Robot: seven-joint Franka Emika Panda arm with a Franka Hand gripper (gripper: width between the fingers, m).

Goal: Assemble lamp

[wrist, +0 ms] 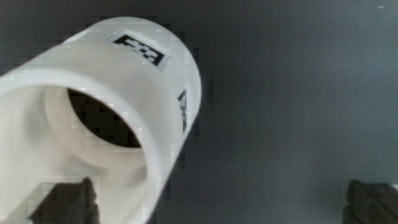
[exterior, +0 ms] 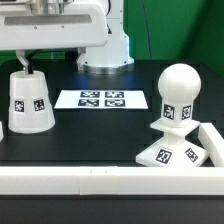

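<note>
Shade [exterior: 29,101]: tapered white cup with square tags, stood narrow end up on the black table [exterior: 100,135] at the exterior view's left. In the wrist view the shade [wrist: 111,115] is seen end-on, its dark opening visible.

Gripper [exterior: 23,62]: positioned only partly over the shade's top. The fingers [wrist: 68,203] are seen spread wide, one at each side; nothing is gripped.

Bulb [exterior: 177,95]: round-headed, seated upright in the base [exterior: 173,153], at the exterior view's right.

Marker board [exterior: 101,99]: laid flat between shade and bulb.

White rail [exterior: 80,180]: run along the near edge.
</note>
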